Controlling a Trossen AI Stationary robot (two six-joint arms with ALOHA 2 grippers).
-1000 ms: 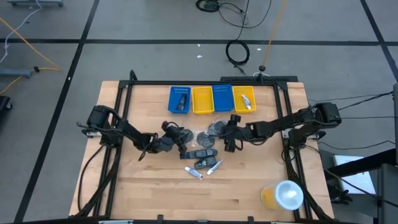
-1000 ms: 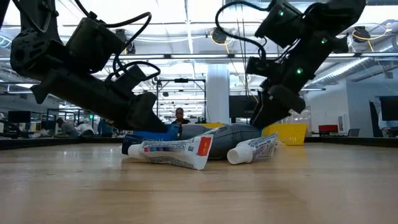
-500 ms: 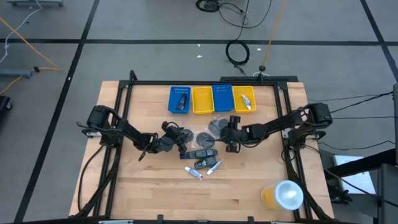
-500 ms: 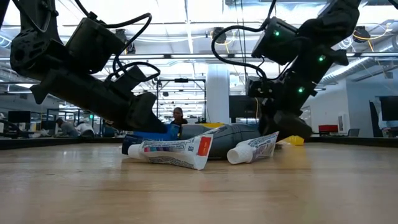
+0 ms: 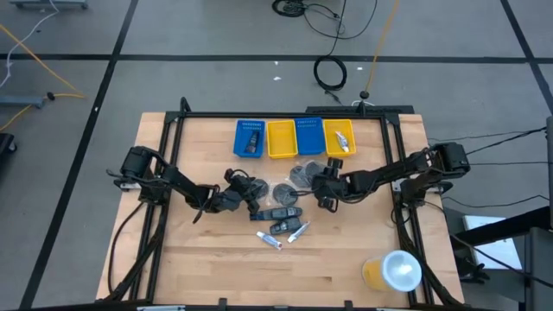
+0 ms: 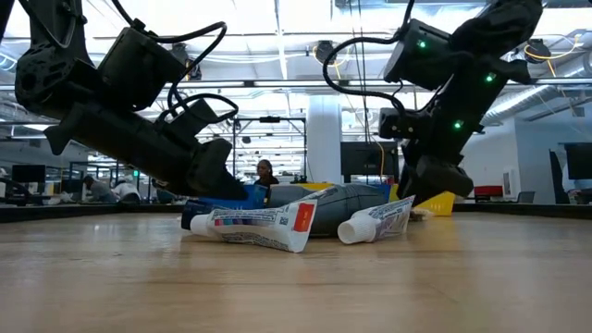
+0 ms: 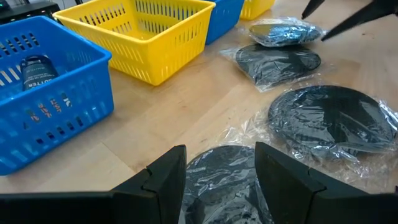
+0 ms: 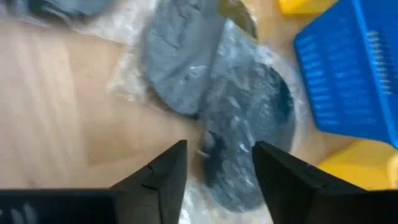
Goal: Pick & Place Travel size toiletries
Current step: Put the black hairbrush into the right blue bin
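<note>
Left gripper [image 5: 251, 192] sits low near the bench [image 5: 207, 259] centre, jaws parted around a plastic-wrapped dark disc [image 7: 217, 180]; can't tell if they actually pinch it. Right gripper [image 5: 321, 183] is over the wrapped grey discs [image 8: 236, 118] just in front of the bins, jaws apart, straddling one disc, grip unclear. Dark bottles [image 5: 281, 212] and white tubes [image 5: 270, 241] lie in a cluster at bench centre. Four bins line the far edge: the leftmost blue bin [image 5: 249, 138] holds a dark bottle, the rightmost yellow bin [image 5: 339, 138] holds a tube.
</note>
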